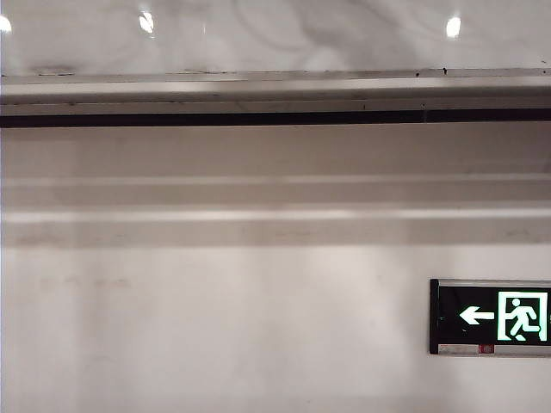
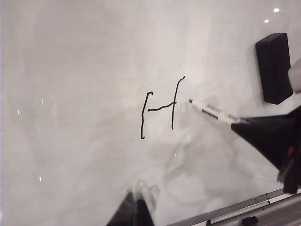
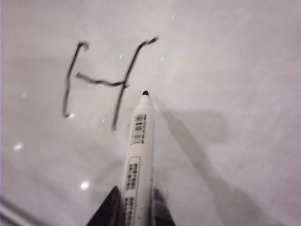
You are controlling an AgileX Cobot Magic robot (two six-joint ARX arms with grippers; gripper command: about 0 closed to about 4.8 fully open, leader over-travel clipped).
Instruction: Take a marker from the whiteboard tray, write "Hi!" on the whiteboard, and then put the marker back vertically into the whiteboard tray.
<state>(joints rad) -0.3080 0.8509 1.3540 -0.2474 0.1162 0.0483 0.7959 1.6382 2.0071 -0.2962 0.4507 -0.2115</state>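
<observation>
The whiteboard (image 2: 84,94) bears a black hand-drawn "H" (image 2: 160,108). My right gripper (image 3: 136,200) is shut on the marker (image 3: 139,146), a white barrel with its black tip bare. The tip points at the whiteboard (image 3: 225,70) just beside the right stroke of the "H" (image 3: 99,81); I cannot tell whether it touches. The left wrist view shows the same marker (image 2: 214,111) sticking out of the right gripper (image 2: 242,123). My left gripper (image 2: 135,200) is shut and empty, close to the board below the letter. The whiteboard tray (image 1: 275,86) runs under the whiteboard (image 1: 275,34); neither gripper shows in the exterior view.
A black eraser (image 2: 274,68) clings to the board beyond the letter. In the tray (image 2: 282,214) lie another pen (image 2: 240,213) and a small black cap (image 2: 249,220). A green exit sign (image 1: 491,317) hangs on the wall below the tray.
</observation>
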